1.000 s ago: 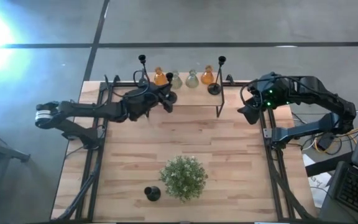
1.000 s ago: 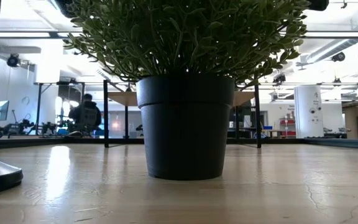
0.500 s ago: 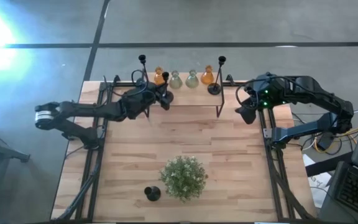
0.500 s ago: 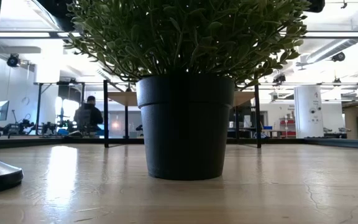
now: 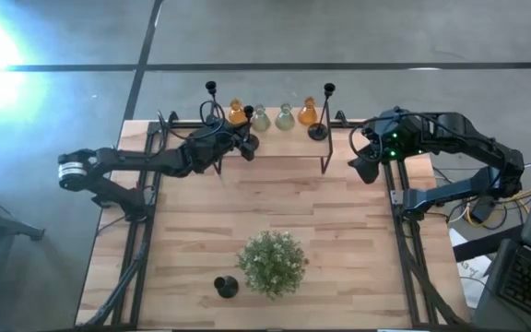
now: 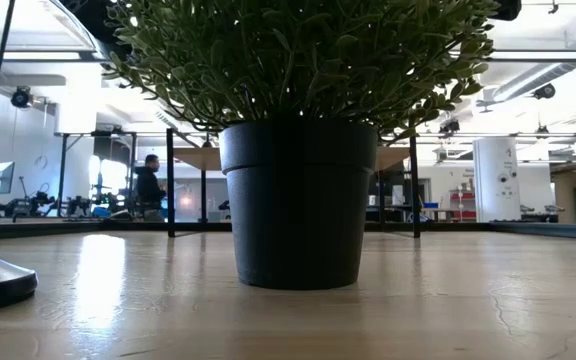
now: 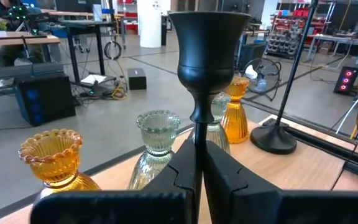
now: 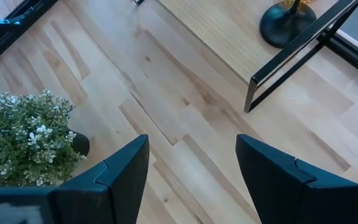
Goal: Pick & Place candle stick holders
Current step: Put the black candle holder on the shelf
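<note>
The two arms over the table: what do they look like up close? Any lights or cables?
Both are dark, jointed and slim. The left arm ends outward in a pale grey cylinder; the right arm shows small green lights and trailing cables. The right gripper has flat, angular black fingers; the left gripper has narrow black ones.

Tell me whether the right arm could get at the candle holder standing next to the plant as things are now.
Probably yes. The right gripper has its jaws open and empty, though the plant stands between it and that candle holder and may crowd the approach.
</note>
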Controlling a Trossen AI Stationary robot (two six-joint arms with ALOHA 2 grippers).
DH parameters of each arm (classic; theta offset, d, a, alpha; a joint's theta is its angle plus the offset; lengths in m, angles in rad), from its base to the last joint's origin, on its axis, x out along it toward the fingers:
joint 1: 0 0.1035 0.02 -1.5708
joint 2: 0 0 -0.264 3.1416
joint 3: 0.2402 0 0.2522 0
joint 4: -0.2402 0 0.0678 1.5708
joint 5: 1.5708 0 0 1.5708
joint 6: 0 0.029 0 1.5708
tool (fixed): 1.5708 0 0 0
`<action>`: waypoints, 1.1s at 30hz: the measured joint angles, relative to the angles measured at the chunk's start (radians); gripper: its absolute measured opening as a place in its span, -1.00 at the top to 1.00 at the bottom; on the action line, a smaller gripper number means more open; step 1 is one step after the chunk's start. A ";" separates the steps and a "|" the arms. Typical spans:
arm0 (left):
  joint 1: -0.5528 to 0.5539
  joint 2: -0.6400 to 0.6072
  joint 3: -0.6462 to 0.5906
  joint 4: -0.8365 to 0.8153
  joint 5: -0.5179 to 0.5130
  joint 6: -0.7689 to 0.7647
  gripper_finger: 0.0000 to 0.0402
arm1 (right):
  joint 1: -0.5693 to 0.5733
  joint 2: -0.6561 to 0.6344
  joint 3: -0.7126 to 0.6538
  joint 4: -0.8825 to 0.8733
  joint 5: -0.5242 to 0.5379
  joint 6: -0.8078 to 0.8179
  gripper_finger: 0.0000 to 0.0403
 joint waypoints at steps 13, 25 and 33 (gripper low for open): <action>0.020 -0.002 -0.030 0.015 0.018 -0.032 0.93 | 0.000 0.000 0.000 0.000 0.000 -0.004 -0.18; 0.020 -0.003 -0.047 0.036 0.045 -0.083 0.93 | 0.000 0.000 0.000 0.001 0.000 -0.005 -0.16; 0.020 -0.003 -0.047 0.030 0.068 -0.100 0.93 | 0.000 0.000 0.000 0.001 0.000 -0.005 -0.14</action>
